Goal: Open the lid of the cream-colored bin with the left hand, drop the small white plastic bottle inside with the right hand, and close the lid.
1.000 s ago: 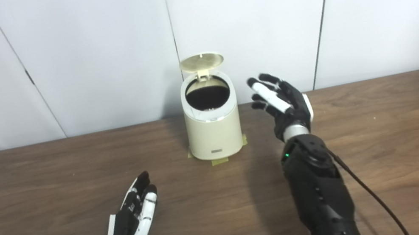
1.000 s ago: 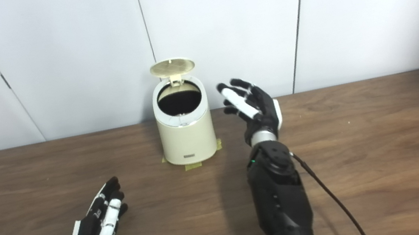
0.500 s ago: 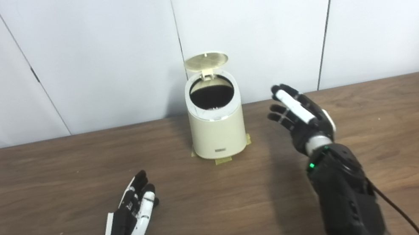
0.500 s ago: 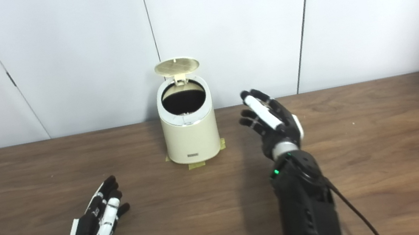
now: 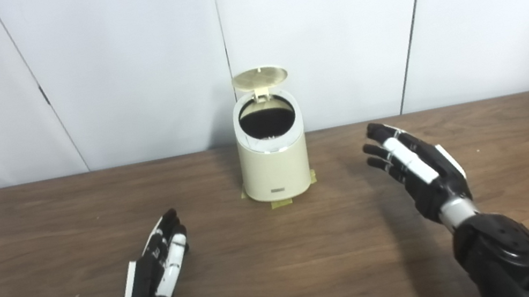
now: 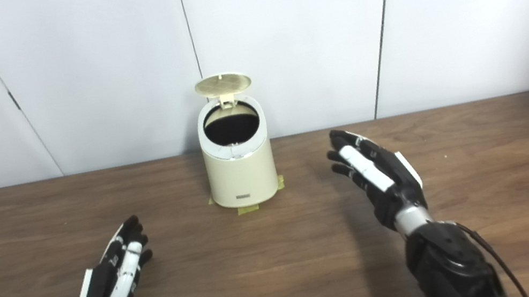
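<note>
My cream-colored cylindrical plastic bin [image 5: 273,160] stands at the back of the dark wooden bench [image 5: 38,221] with its round hinged lid [image 5: 259,77] tipped up, and the closing push could slide it off its tape or miss the hinge if I come in carelessly. The small white bottle is nowhere in view, so I judge it is inside. My left robot hand [image 5: 157,262] hovers released near me and left of the bin; my right robot hand [image 5: 418,170] hovers released to its right, both well apart from it.
</note>
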